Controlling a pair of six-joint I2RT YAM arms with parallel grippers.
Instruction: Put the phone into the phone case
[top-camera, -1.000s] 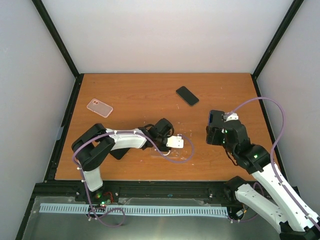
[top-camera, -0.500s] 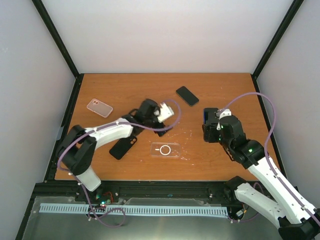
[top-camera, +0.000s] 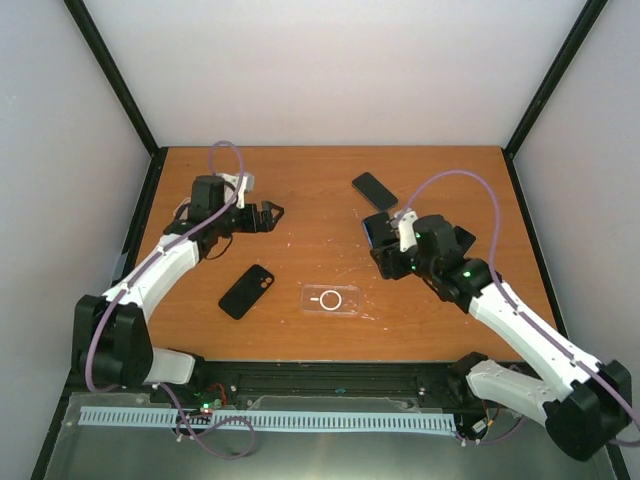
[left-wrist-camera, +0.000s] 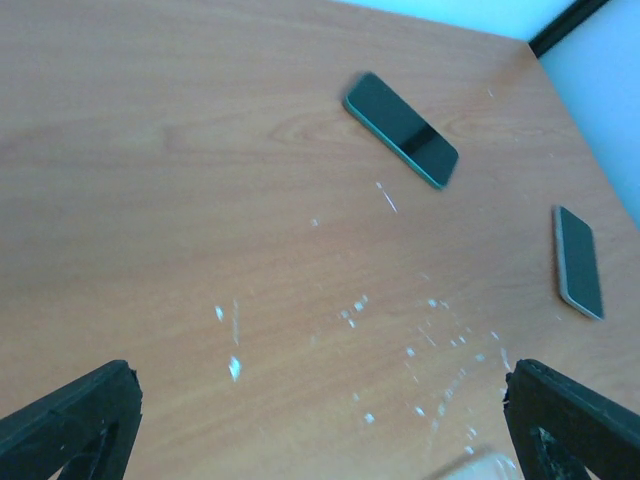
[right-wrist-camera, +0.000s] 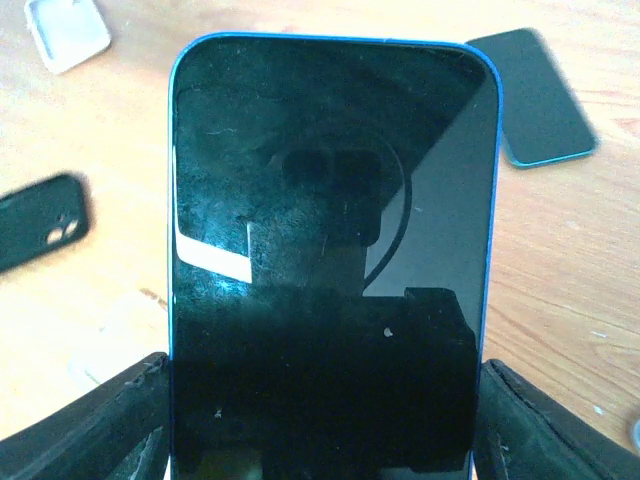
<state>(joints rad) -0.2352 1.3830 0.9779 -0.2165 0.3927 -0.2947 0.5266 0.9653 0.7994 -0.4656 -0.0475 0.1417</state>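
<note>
From above, the right hand is clamped on the blue phone over the counter, right of centre. It is held just near of a dark phone that lies flat, and to the far right of the clear case. That case lies by the near edge, apart from both hands, and bears a white ring and short bar. A black case lies to its left.

The right wrist view adds the blue phone's unlit screen facing the camera, fingers on both long edges. It also shows a pale case, which is hidden in the top view.

The left hand is at the far left, spread wide and empty. Its own camera shows the hand, the dark phone's teal rim, and a second flat slab too blurred to name.
</note>
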